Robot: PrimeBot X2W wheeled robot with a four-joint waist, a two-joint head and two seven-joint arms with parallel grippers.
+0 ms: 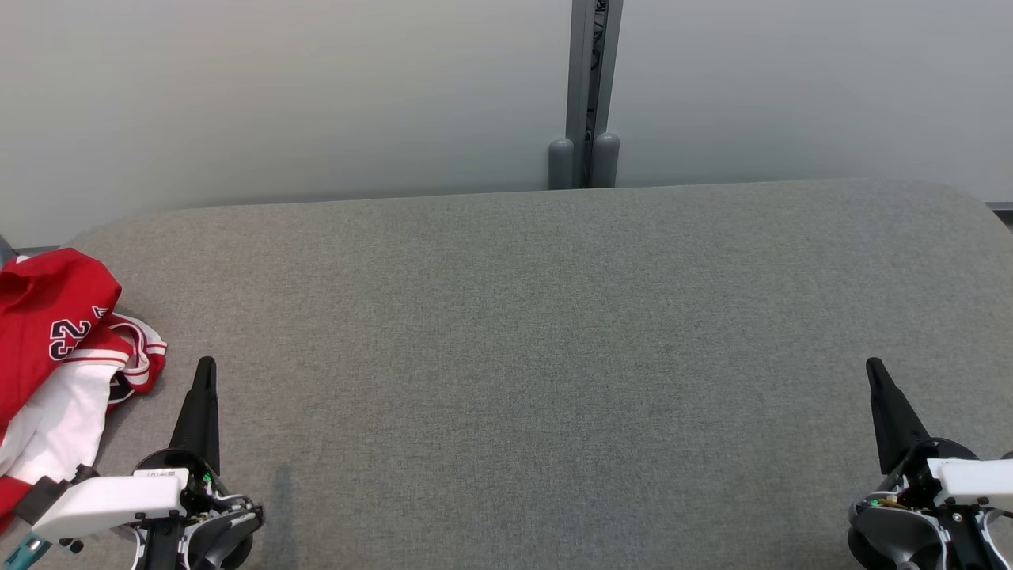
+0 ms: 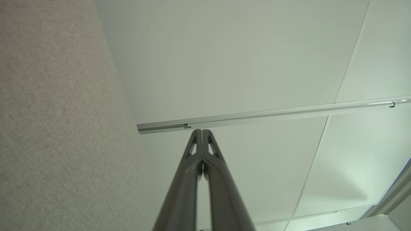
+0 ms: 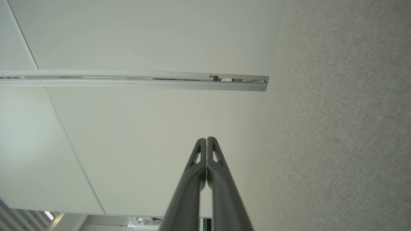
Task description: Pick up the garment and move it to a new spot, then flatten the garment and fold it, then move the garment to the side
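A red and white garment (image 1: 55,348) with a dark number on it lies crumpled at the far left edge of the grey table (image 1: 538,348), partly cut off by the head view's left edge. My left gripper (image 1: 206,366) hovers at the lower left, just right of the garment and apart from it, shut with nothing held. Its fingertips (image 2: 201,131) meet in the left wrist view. At the lower right my right gripper (image 1: 874,366) is shut and empty too, its fingers (image 3: 206,139) pressed together in the right wrist view.
A pale partition wall (image 1: 316,95) stands behind the table, with a grey post (image 1: 587,95) at its seam. The table's felt-like top (image 2: 57,128) runs along the left of the left wrist view and the right of the right wrist view (image 3: 346,128).
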